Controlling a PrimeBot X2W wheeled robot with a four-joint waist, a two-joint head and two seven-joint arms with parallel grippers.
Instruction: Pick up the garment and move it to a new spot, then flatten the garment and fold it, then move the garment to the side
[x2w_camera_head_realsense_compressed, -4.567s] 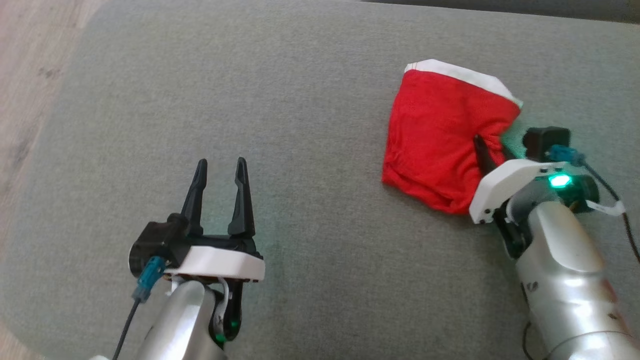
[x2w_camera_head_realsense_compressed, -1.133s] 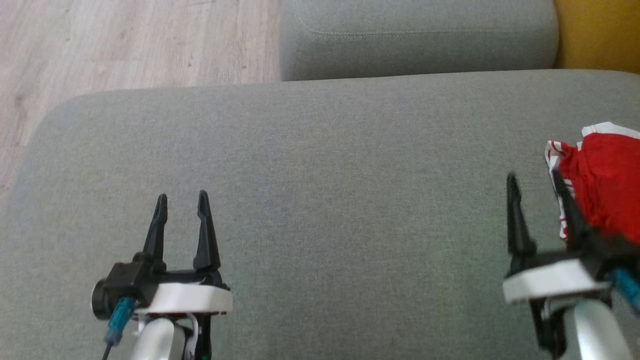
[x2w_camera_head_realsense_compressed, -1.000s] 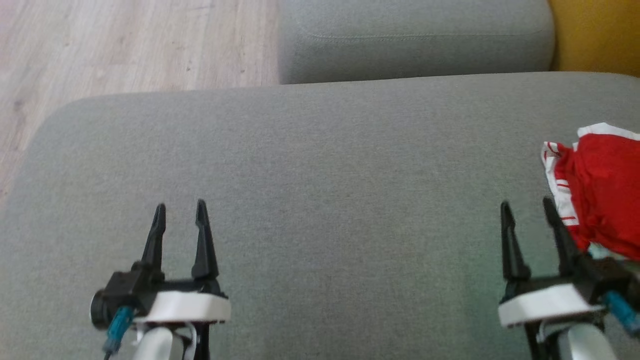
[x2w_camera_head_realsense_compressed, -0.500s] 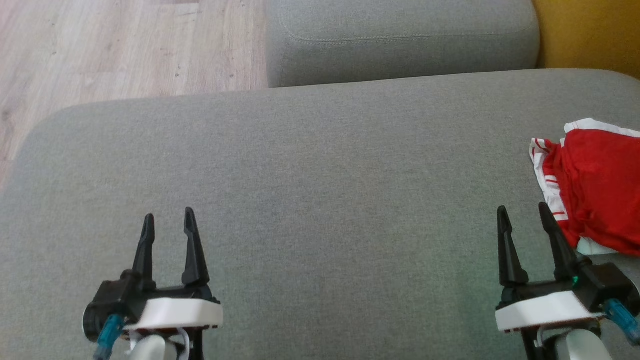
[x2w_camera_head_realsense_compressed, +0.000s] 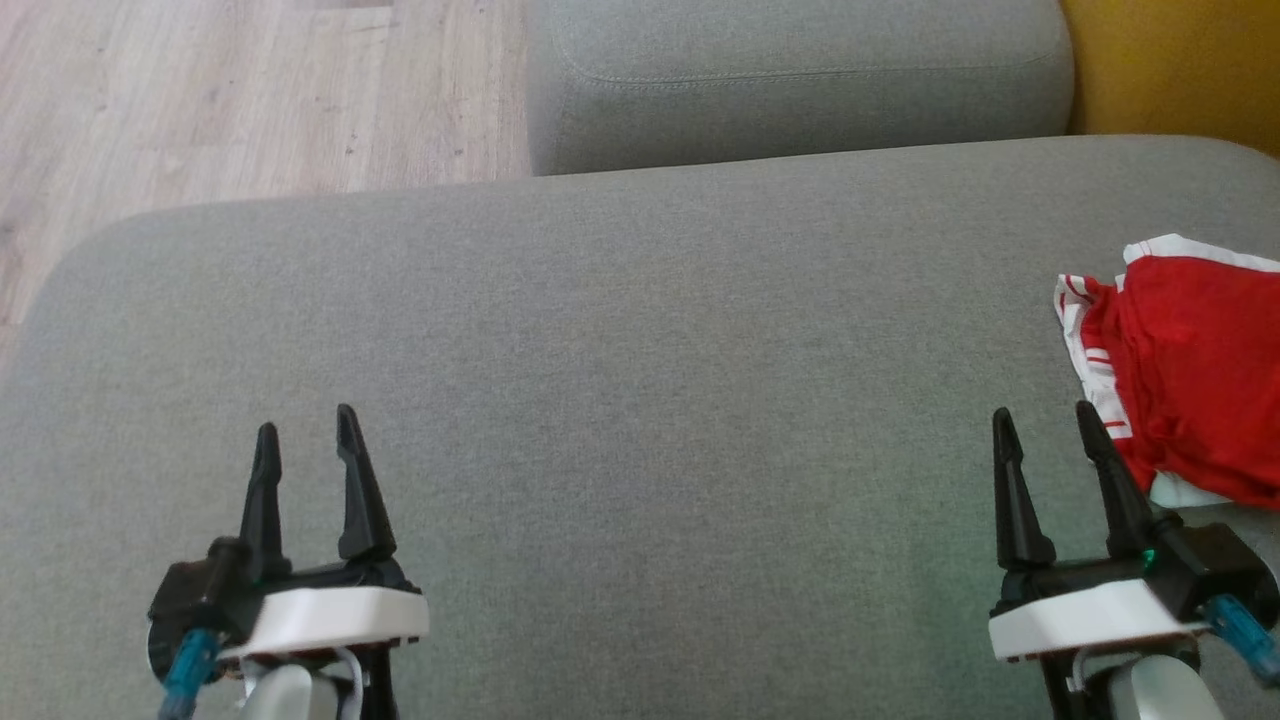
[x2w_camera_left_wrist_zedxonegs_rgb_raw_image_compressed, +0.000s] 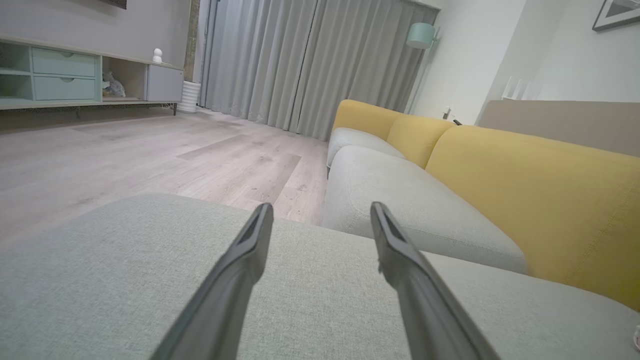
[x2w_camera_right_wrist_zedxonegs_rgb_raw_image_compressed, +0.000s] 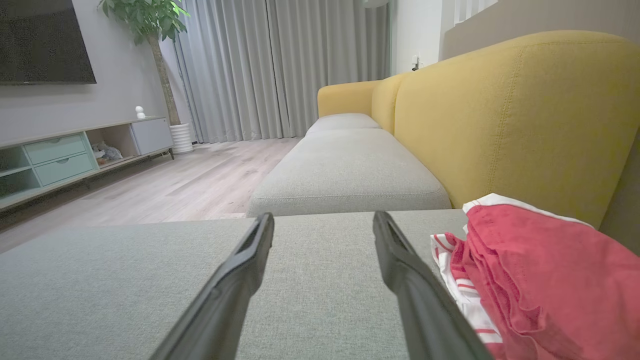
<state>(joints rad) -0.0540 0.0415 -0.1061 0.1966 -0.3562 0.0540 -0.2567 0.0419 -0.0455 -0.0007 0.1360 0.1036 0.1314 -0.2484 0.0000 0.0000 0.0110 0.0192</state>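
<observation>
The red garment (x2w_camera_head_realsense_compressed: 1195, 380), white-trimmed, is lying folded at three o'clock on the grey cushion (x2w_camera_head_realsense_compressed: 640, 330), just beside the right gripper (x2w_camera_head_realsense_compressed: 1042, 412); that and the left gripper (x2w_camera_head_realsense_compressed: 306, 420) are hovering with jaws spread, holding nothing.

The left hand (x2w_camera_head_realsense_compressed: 305, 420) is seen at the lower left, its two dark fingers (x2w_camera_head_realsense_compressed: 352, 480) pointed up the head view and spread apart, empty. The right hand (x2w_camera_head_realsense_compressed: 1041, 411) is seen at the lower right, its jaws likewise parted and empty. Both white wrist housings (x2w_camera_head_realsense_compressed: 335, 620) are held about level.
</observation>
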